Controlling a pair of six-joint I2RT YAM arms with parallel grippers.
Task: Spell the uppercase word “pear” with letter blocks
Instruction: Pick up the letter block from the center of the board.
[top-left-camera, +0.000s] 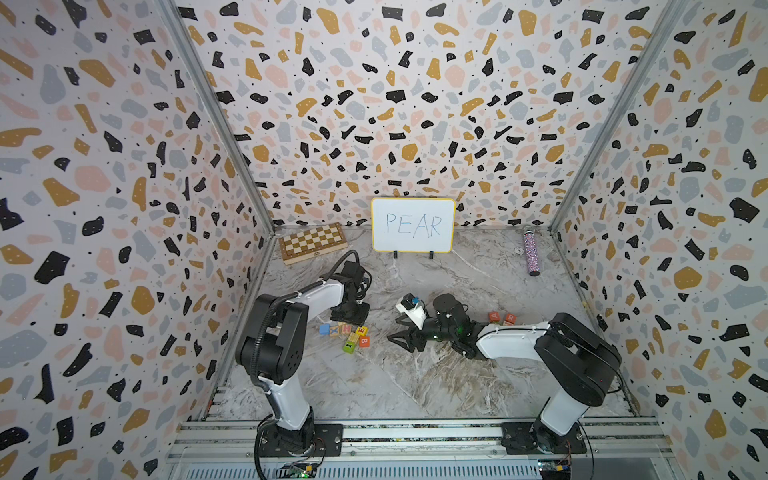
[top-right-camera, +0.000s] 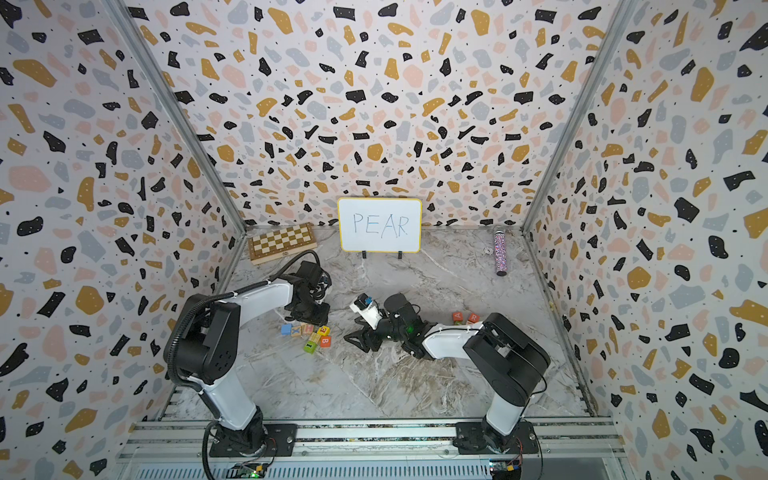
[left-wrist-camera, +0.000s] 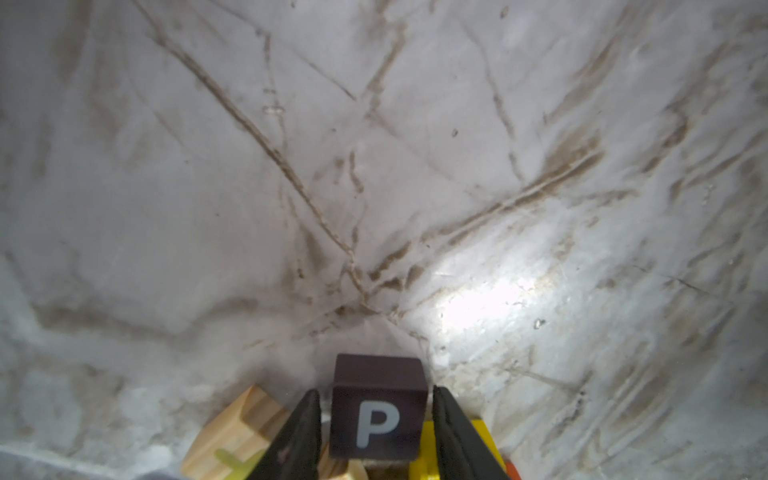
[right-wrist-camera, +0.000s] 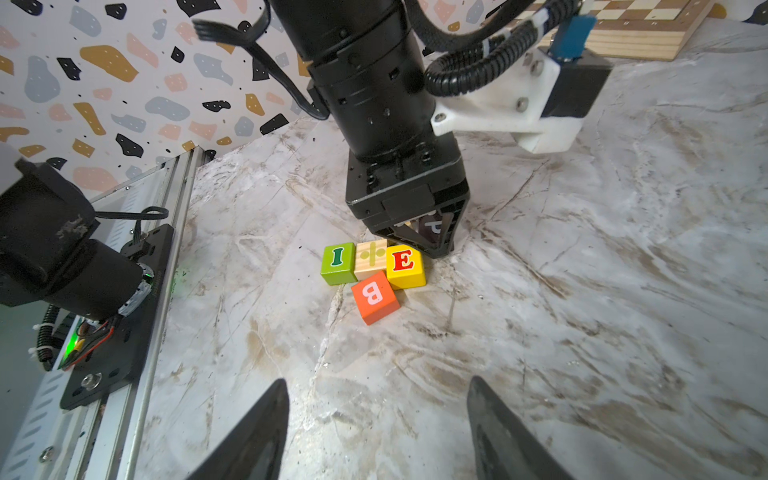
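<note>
Here we are at the pick of the P (left-wrist-camera: 378, 419). The left hand (left-wrist-camera: 375, 392) points straight down at the worktop (right-wrist-camera: 582, 291), wrist directly above it. The P sits between its fingers (left-wrist-camera: 299, 436), letter up. They stand close against two opposite faces, but we cannot tell whether they press on it yet. The E (right-wrist-camera: 405, 262) lies just beside one finger and a wood block (right-wrist-camera: 371, 257) just beside the other. The B (right-wrist-camera: 375, 296) and I (right-wrist-camera: 338, 264) lie a little further out.

To do this well, we judge the squeeze should land square on the flat faces. The lift should go straight up, so the fingers do not drag the E or the wood block along. Keeping the P letter-up would save a turn at the placing.

The right hand (right-wrist-camera: 378, 382) lies low and nearly level over the worktop, fingers (right-wrist-camera: 257, 436) spread and empty. It is aimed at the left hand and stands well apart from it. The A (top-left-camera: 494, 317) and R (top-left-camera: 510, 319) rest behind it, near its forearm.
</note>
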